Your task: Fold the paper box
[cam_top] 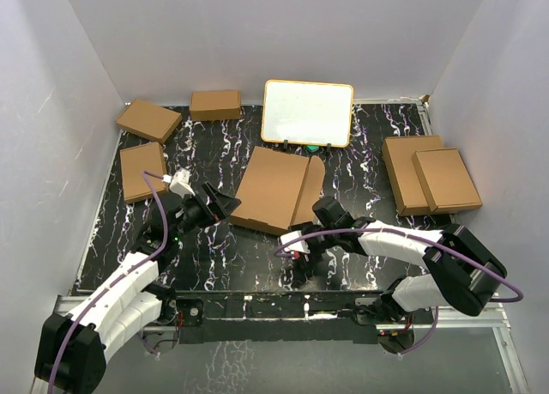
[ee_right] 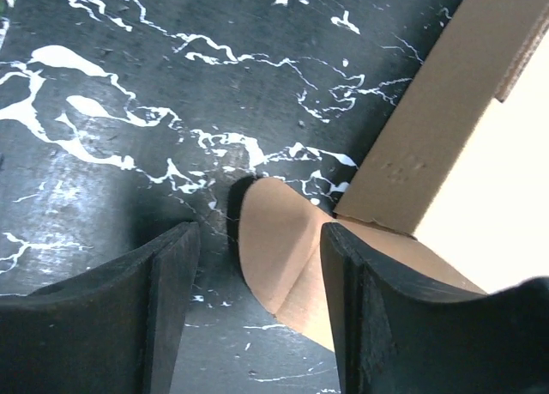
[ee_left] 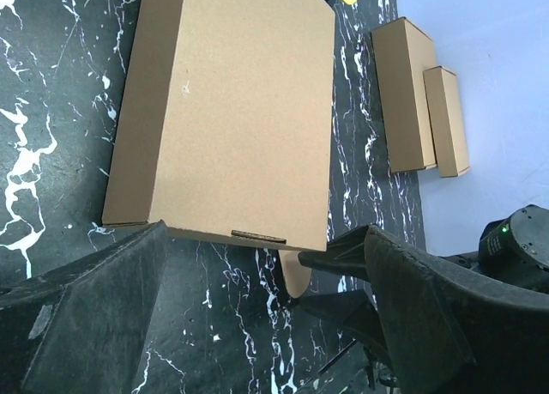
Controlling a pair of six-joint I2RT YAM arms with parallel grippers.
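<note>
Paper box (cam_top: 270, 188) is lying mid-table (cam_top: 214, 261), nearly closed.
Left gripper (cam_top: 228, 207) is gaping wide and empty by the box's near-left corner; right gripper (cam_top: 325, 212) is standing part-open astride the rounded side flap (ee_right: 274, 239), not clamping it.

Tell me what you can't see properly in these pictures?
1. Top view: the small green thing is half hidden behind the white board and too small to name.
2. Right wrist view: fingers of the right gripper cover part of the flap of the paper box; touching or not, unclear.
3. Left wrist view: the paper box's far end is cut off by the top edge.
</note>
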